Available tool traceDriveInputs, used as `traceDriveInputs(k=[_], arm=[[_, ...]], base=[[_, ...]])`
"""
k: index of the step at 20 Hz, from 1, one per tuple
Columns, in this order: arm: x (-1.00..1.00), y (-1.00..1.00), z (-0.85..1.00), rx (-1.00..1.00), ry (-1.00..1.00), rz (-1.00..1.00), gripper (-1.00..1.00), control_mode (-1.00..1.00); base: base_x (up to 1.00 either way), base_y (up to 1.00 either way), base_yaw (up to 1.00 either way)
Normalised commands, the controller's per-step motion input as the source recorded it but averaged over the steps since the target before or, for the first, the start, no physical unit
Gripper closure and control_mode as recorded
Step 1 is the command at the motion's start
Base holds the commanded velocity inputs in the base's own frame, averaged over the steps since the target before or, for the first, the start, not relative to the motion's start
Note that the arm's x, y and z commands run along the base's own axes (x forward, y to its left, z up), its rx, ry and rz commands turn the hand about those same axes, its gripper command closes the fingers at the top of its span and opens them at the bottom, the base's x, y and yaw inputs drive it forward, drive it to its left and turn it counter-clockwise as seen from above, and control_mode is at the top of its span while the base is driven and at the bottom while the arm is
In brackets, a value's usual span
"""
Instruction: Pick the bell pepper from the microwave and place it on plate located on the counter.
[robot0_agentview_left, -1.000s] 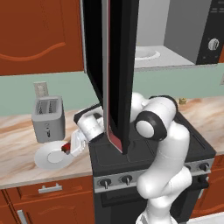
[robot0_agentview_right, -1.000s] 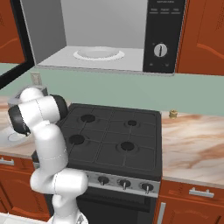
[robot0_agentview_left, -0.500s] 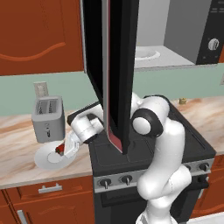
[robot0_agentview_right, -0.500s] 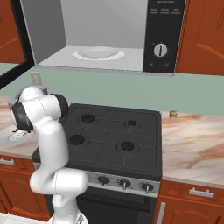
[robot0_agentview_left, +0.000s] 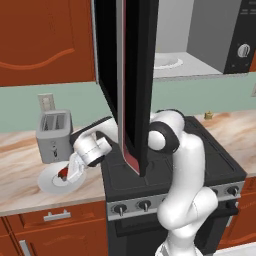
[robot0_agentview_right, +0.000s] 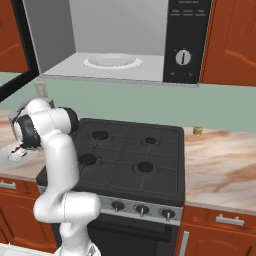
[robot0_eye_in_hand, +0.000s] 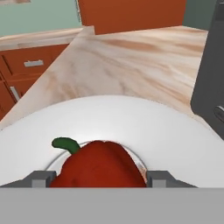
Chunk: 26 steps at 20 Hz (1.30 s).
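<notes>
Bell pepper (robot0_eye_in_hand: 98, 166) location: centre of the plate (robot0_eye_in_hand: 175, 144), which sits on the counter (robot0_eye_in_hand: 131, 57) beside the toaster (robot0_agentview_left: 53, 136). The gripper (robot0_eye_in_hand: 98, 178) is closed on the pepper, one finger (robot0_eye_in_hand: 41, 178) at each side, stem pointing away from it.

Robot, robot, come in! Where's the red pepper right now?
Gripper shut on pepper, low over the plate on the counter. Not let go yet. Toaster close behind, nothing blocking.
</notes>
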Motion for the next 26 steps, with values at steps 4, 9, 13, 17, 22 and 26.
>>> traceDriveInputs(k=[4, 9, 13, 17, 22, 26], arm=[[0.01, 0.19, -0.12, 0.0, 0.0, 0.0, -1.0, -1.0], [0.0, 0.0, 0.0, 0.0, 0.0, 0.0, -1.0, -1.0], [-0.03, -0.03, 0.04, 0.0, -0.01, 0.0, -1.0, -1.0], [-0.22, -0.29, 0.11, 0.02, -0.02, 0.0, -1.0, -1.0], [-0.13, -0.53, 0.46, 0.05, 0.0, -0.07, -1.0, -1.0], [-0.07, -0.83, 0.68, 0.05, 0.0, -0.12, -1.0, -1.0]], base=[[0.0, 0.0, 0.0], [0.0, 0.0, 0.0], [0.0, 0.0, 0.0], [0.0, 0.0, 0.0], [0.0, 0.0, 0.0], [0.0, 0.0, 0.0]])
